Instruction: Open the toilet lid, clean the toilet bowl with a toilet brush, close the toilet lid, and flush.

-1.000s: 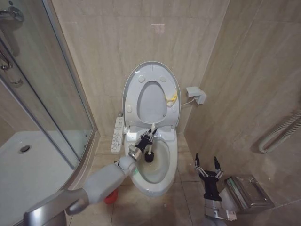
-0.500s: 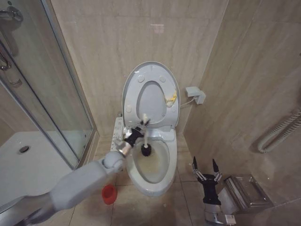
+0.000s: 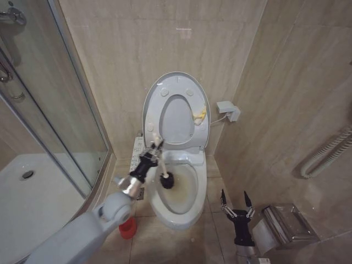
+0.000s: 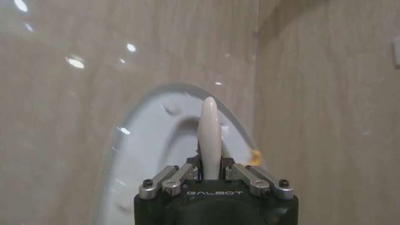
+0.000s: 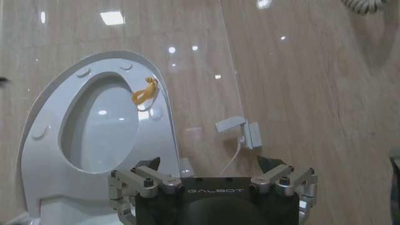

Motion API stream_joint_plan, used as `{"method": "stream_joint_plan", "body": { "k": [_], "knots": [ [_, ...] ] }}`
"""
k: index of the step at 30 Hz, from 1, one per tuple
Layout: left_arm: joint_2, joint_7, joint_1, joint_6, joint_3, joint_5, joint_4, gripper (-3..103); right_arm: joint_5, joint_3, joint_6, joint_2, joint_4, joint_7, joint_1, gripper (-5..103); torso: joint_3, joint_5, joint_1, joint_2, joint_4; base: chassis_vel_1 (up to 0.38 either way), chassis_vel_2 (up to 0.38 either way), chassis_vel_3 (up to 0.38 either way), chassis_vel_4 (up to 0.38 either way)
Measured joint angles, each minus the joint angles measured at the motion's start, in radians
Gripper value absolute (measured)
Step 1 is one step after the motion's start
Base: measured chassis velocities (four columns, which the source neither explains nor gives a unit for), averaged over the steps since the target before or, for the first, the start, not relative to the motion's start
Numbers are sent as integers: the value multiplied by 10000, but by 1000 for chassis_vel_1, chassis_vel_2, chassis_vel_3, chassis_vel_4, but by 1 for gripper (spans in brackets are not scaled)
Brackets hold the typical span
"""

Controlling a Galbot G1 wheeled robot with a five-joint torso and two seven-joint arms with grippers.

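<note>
Left gripper: the left gripper (image 3: 147,161) is over the left rim of the toilet bowl, at the end of the left arm that comes up from the lower left in the head view. Its fingers are closed on the white handle of the toilet brush. In the left wrist view the left gripper (image 4: 212,174) shows the handle standing out between the closed fingers.
Toilet brush: the toilet brush (image 3: 163,168) is tilted, with the top of the handle toward the raised seat and the dark bristle head down inside the bowl, near its back left part. In the left wrist view the toilet brush (image 4: 209,136) shows as its white handle alone.
Toilet bowl: the toilet bowl (image 3: 190,212) stands against the beige tiled wall, and its inside has yellowish-brown stains.
Toilet lid: the toilet lid (image 3: 149,98) is open and stands upright against the wall, with the ring seat (image 3: 192,137) raised in front of it. In the right wrist view the toilet lid (image 5: 33,112) is seen from the front, and a small yellow mark (image 5: 145,92) sits on the seat's rim.
Right gripper: the right gripper (image 3: 237,207) is low at the right of the bowl, well apart from it, pointing up. Its fingers are spread open and hold nothing. The right wrist view shows the right gripper (image 5: 216,171) open in the same way.
Red cup: a small red cup (image 3: 127,227) stands on the floor, beside the bowl's left side and partly behind the left arm.
Shower: the glass shower door (image 3: 49,104) and the white shower tray (image 3: 33,198) are to the left.
</note>
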Motion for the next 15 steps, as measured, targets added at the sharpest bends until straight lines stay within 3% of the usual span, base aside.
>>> {"method": "stream_joint_plan", "body": {
  "k": [5, 8, 13, 15],
  "knots": [
    [560, -982, 1595, 729, -1515, 868, -1165, 19, 113, -122, 61, -494, -195, 87, 128, 100, 0, -1, 0, 0, -2, 0, 0, 0, 0],
    [664, -1554, 3269, 1370, -3096, 1574, -1839, 19, 264, -322, 63, -811, -130, 110, 186, 100, 0, -2, 0, 0, -5, 0, 0, 0, 0],
    [204, -1780, 4921, 1613, -4847, 2094, -2018, 19, 384, -642, 66, -1093, 169, 110, 243, 100, 0, -1, -1, 0, 2, 0, 0, 0, 0],
    [4, -1787, 5106, 1608, -5071, 2246, -1890, 19, 377, -696, 75, -1120, 223, 108, 272, 100, 0, 0, -1, 1, -2, 0, 0, 0, 0]
  ]
}}
